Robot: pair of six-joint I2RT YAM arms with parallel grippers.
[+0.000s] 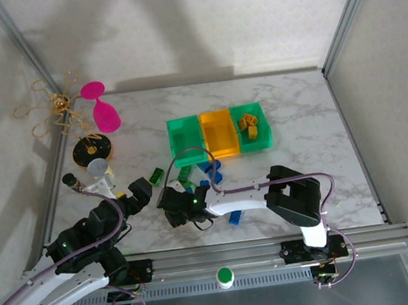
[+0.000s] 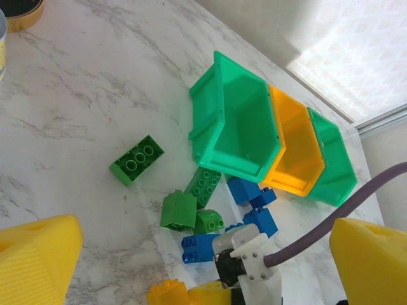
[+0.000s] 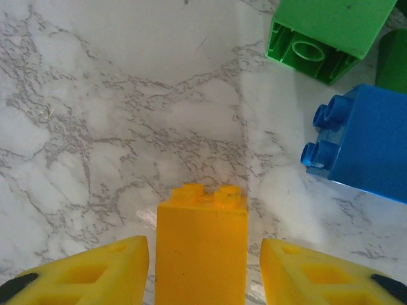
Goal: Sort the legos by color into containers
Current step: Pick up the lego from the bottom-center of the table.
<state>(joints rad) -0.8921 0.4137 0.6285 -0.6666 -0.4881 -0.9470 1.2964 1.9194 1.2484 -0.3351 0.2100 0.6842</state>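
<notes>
Fingers (image 3: 95,273) of your right gripper (image 3: 205,251) stand apart on either side of an orange-yellow brick (image 3: 201,222). A slim gap shows on each flank, so it is not clamped. The brick's studs are at its far end, over the marble table (image 3: 95,127).

Your left gripper (image 1: 140,192) sits just left of the right one, fingers (image 2: 35,260) spread wide with nothing between them.

Just past the right fingertips you have a blue brick (image 3: 365,146) on its side and a green brick (image 3: 324,35) showing its hollow underside. One green eight-stud brick (image 2: 135,160) lies apart, left of the pile.

Farther back are three bins in a row, side by side:
- a green bin (image 2: 238,124)
- an orange-yellow bin (image 2: 292,152)
- a second green bin (image 1: 264,134), holding orange-yellow pieces (image 1: 248,126)

Pink goblet (image 1: 102,109) at far left.
</notes>
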